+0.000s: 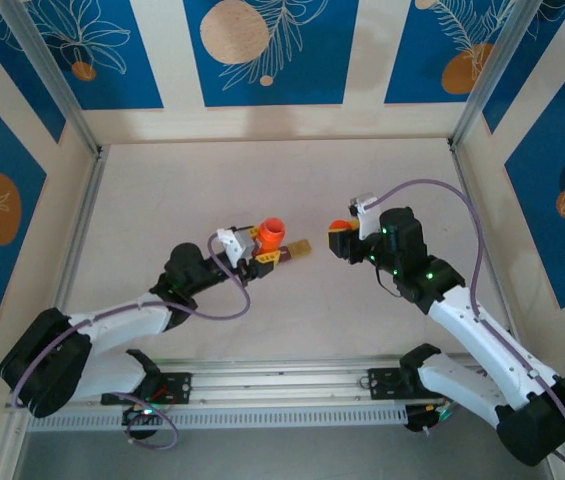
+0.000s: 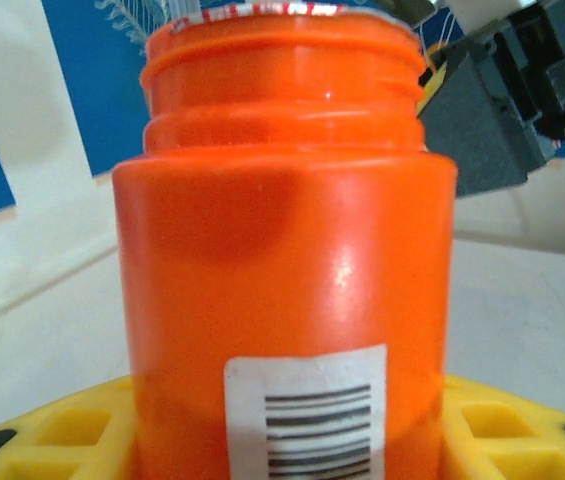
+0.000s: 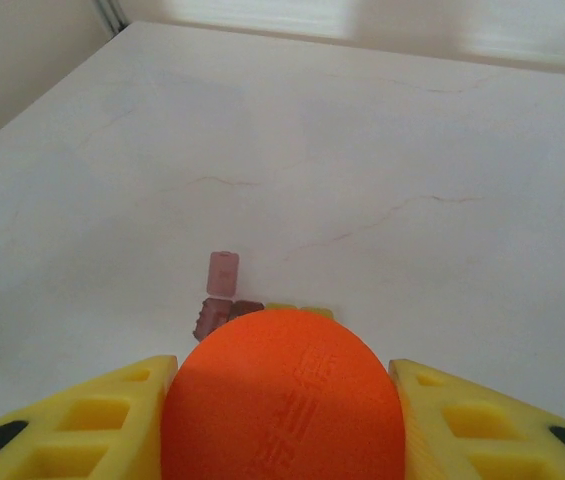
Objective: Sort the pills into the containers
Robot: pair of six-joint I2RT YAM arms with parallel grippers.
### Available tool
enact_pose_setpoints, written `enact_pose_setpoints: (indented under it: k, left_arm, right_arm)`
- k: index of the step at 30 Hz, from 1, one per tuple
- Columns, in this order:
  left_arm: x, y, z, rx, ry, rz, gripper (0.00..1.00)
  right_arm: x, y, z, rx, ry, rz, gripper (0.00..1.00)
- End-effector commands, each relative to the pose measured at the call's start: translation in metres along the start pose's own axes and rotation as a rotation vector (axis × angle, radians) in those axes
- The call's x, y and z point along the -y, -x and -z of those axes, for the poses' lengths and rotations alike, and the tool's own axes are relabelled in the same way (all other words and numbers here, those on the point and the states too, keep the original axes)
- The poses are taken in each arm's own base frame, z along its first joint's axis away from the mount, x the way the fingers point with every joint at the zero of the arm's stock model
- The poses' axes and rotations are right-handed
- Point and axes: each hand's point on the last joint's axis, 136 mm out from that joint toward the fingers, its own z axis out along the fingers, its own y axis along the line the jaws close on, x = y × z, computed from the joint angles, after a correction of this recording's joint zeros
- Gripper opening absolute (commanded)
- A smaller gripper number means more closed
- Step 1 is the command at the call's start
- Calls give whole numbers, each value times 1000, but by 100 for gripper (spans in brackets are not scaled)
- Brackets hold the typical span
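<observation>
Gripping the orange bottle upright by its lower body, the left gripper sat just left of the desk's middle, the bottle's mouth uncapped. The right gripper pinched an orange cap between its yellow fingers. Between the two, near mid-desk, lay the containers, close by the left fingertips. A pinkish container lay on the desk just beside the reddish-brown cell.
</observation>
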Motion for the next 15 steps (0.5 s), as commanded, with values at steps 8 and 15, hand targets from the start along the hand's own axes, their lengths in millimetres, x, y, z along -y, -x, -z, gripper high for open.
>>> enact_pose_setpoints:
  k: [8,15]
  left_arm:
    - [6,-63,22,-379,54,25,0]
    - [0,-93,33,-558,82,0,0]
  right_arm:
    - [4,3,-5,163,-3,-4,0]
    - [4,-3,-10,193,14,-21,0]
